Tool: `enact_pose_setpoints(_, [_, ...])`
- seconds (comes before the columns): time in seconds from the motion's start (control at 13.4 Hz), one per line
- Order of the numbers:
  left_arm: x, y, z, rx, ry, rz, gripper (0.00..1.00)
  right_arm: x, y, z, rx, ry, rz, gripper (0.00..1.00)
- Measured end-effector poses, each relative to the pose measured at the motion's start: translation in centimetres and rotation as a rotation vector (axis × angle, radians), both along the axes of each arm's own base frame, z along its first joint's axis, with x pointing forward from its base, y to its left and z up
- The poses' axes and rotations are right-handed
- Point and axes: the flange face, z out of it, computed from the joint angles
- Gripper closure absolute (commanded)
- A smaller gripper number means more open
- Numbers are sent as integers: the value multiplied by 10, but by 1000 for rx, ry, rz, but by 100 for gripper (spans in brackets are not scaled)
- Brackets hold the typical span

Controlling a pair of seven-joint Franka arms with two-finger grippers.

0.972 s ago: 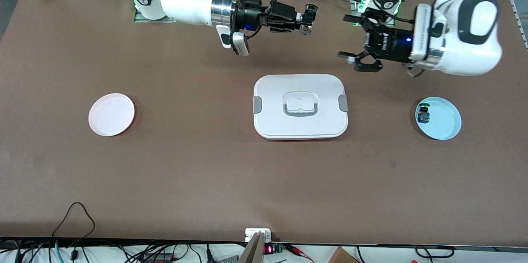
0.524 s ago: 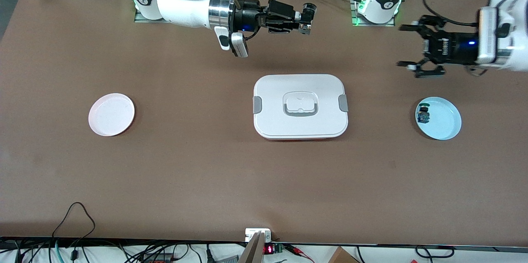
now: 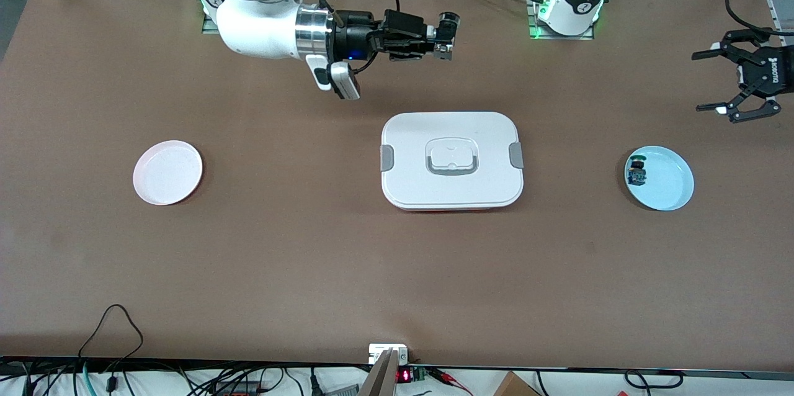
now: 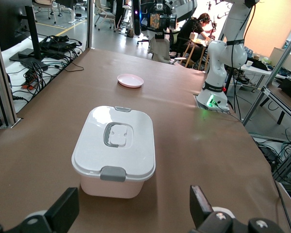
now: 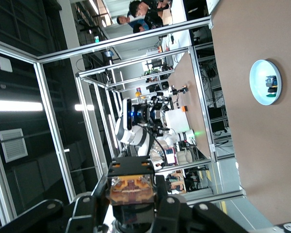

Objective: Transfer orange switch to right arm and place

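Note:
My right gripper (image 3: 444,36) is shut on the orange switch (image 3: 443,47) and holds it in the air over the bare tabletop between the white box and the arms' bases. The switch's black head (image 3: 448,18) sticks out past the fingers. In the right wrist view the orange-tan body (image 5: 131,188) sits squeezed between the right gripper's (image 5: 131,196) fingers. My left gripper (image 3: 708,81) hangs open and empty over the table at the left arm's end, above the blue plate. In the left wrist view, the left gripper (image 4: 133,209) has only tabletop between its fingers.
A white lidded box (image 3: 451,159) (image 4: 114,148) stands mid-table. A pink plate (image 3: 167,172) (image 4: 130,80) lies empty toward the right arm's end. A blue plate (image 3: 671,182) (image 5: 260,82) toward the left arm's end holds a dark switch (image 3: 636,172) (image 5: 271,81).
The left arm has pulled back, open and empty, from near the right gripper to its own end of the table. The right gripper, still holding the switch, has shifted slightly toward its base.

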Motion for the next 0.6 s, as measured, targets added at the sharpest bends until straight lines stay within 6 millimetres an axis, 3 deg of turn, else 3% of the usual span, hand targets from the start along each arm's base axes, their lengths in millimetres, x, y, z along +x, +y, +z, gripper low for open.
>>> enact_pose_setpoints(0.22, [11, 18, 5, 30, -11, -7, 0, 15, -21, -4, -7, -27, 41, 77])
enact_pose_setpoints(0.45, [21, 21, 56, 205, -18, 2, 0, 31, -49, -10, -14, -45, 75, 77])
enact_pose_setpoints(0.6, [32, -4, 91, 350, -52, -43, 0, 40, -69, -14, -14, -53, 99, 77])
